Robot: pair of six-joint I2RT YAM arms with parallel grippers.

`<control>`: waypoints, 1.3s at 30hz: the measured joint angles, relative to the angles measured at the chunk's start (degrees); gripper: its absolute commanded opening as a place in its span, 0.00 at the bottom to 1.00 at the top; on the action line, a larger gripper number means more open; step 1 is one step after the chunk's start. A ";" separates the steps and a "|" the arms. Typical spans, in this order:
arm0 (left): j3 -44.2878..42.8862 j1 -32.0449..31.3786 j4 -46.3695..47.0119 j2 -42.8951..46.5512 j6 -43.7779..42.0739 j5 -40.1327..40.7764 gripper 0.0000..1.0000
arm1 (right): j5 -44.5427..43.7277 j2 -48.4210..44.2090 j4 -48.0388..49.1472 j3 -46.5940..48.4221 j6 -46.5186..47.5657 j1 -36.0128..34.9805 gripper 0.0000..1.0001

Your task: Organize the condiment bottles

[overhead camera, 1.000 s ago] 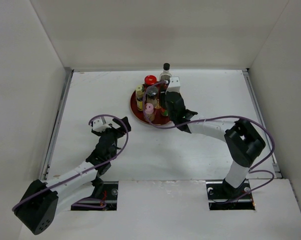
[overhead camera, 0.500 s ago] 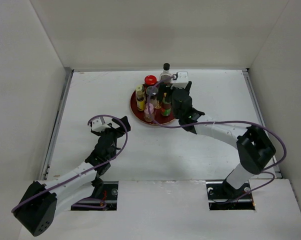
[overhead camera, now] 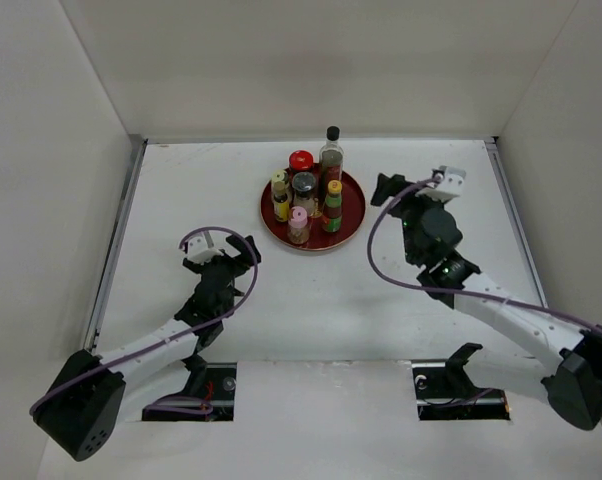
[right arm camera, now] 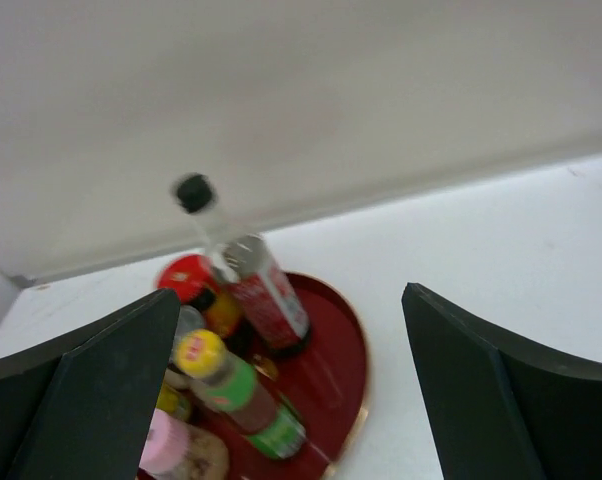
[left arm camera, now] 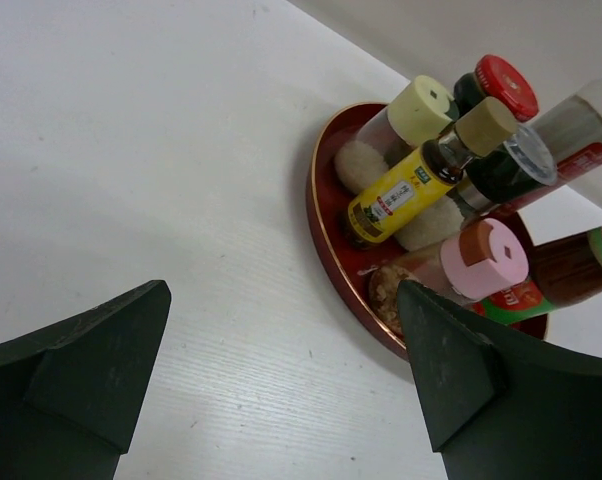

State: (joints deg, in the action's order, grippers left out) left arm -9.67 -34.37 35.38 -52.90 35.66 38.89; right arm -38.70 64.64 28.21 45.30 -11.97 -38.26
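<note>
Several condiment bottles stand upright on the round dark-red plate [overhead camera: 353, 212]: a tall clear black-capped bottle [overhead camera: 330, 158], a red-capped one [overhead camera: 300, 160], a grey-capped one [overhead camera: 304, 184], a cream-capped yellow bottle [overhead camera: 278, 192], a yellow-capped green-labelled bottle [overhead camera: 333, 205] and a pink-capped shaker [overhead camera: 298, 222]. My right gripper [overhead camera: 407, 194] hangs open to the right of the plate, nothing between its fingers. In the right wrist view the tall bottle [right arm camera: 268, 292] and the green-labelled bottle [right arm camera: 243, 396] lie ahead of the right gripper [right arm camera: 289, 300]. My left gripper [overhead camera: 231, 250] is open and low, left of the plate. The left wrist view has the pink-capped shaker [left arm camera: 478, 260] by the left gripper's [left arm camera: 281, 300] right finger.
White walls close in the table on the left, back and right. A raised rail [overhead camera: 116, 240] runs along the left edge. Purple cables loop over both arms. Bare white tabletop [left arm camera: 131, 150] lies in front of the left gripper.
The right gripper has opened and let go over the plate, then drawn back to the right of it. The green-labelled bottle stays on the plate. The left arm has barely moved.
</note>
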 measured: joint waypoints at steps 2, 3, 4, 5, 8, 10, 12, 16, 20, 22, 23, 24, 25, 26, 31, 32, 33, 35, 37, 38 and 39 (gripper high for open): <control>0.00 0.48 0.02 -0.74 0.00 0.26 1.00 | -1.07 -3.52 -0.33 -5.88 -3.13 2.05 1.00; 0.00 0.70 0.00 -0.96 0.00 0.39 1.00 | -1.40 -4.83 -0.63 -8.79 -4.85 3.15 1.00; 0.00 0.98 0.00 -1.18 0.02 0.50 1.00 | -1.49 -5.90 -1.20 -11.65 -6.67 4.22 1.00; 0.00 1.31 0.00 -1.36 0.04 0.59 1.00 | -1.57 -6.62 -2.16 -14.25 -8.46 5.33 1.00; -0.07 1.99 -0.02 -2.34 0.46 0.37 1.00 | -1.11 -7.37 -5.20 -20.04 -13.64 7.87 1.00; -0.31 2.47 -0.74 -3.15 1.07 -0.52 1.00 | -0.24 -7.23 -6.67 -22.75 -16.76 8.79 1.00; -1.38 3.06 -3.10 -3.98 1.95 -1.86 1.00 | 0.57 -7.13 -7.28 -25.14 -19.41 8.98 1.00; -4.72 4.50 -9.22 -4.63 3.82 -3.93 1.00 | 1.99 -6.93 -7.13 -27.17 -22.03 9.81 1.00; -7.39 5.42 -14.88 -4.37 4.96 -4.48 1.00 | 3.10 -6.91 -6.19 -27.19 -23.26 10.16 1.00; -7.56 5.49 -17.09 -3.78 5.31 -4.55 1.00 | 3.54 -6.80 -5.66 -27.19 -23.69 10.16 1.00; -7.56 5.46 -18.23 -3.45 5.49 -4.59 1.00 | 3.72 -6.64 -5.44 -27.19 -23.89 10.16 1.00; -7.56 5.44 -19.15 -3.15 5.66 -4.63 1.00 | 3.98 -6.36 -5.20 -27.19 -23.96 10.16 1.00; -7.56 5.42 -19.74 -2.89 5.81 -4.66 1.00 | 4.28 -6.01 -5.03 -27.19 -24.09 10.16 1.00; -7.54 5.40 -20.15 -2.60 5.97 -4.66 1.00 | 4.66 -5.68 -5.01 -27.19 -24.13 10.16 1.00; -7.54 5.38 -21.70 -1.46 6.38 -4.68 1.00 | 5.57 -5.03 -4.98 -27.19 -24.37 10.16 1.00; -7.54 5.38 -21.73 -1.42 6.40 -4.68 1.00 | 5.79 -5.01 -4.98 -27.19 -24.39 10.19 1.00; -7.56 5.38 -21.70 -1.42 6.43 -4.68 1.00 | 6.03 -4.98 -4.98 -27.19 -24.44 10.19 1.00; -7.54 5.38 -21.79 -1.64 6.54 -4.68 1.00 | 6.32 -4.90 -4.90 -27.19 -24.52 10.23 1.00; -7.56 5.33 -21.84 -1.99 6.58 -4.68 1.00 | 6.67 -4.39 -4.63 -27.15 -24.52 10.34 1.00; -7.54 5.20 -21.77 -2.32 6.58 -4.68 1.00 | 6.84 -4.15 -4.57 -27.12 -24.52 10.40 1.00; -7.56 5.09 -21.64 -2.80 6.60 -4.66 1.00 | 7.15 -3.91 -4.59 -27.12 -24.52 10.43 1.00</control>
State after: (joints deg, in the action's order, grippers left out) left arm -17.23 -29.28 13.74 -55.70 42.26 34.24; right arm -31.55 60.73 23.62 18.17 -36.49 -27.83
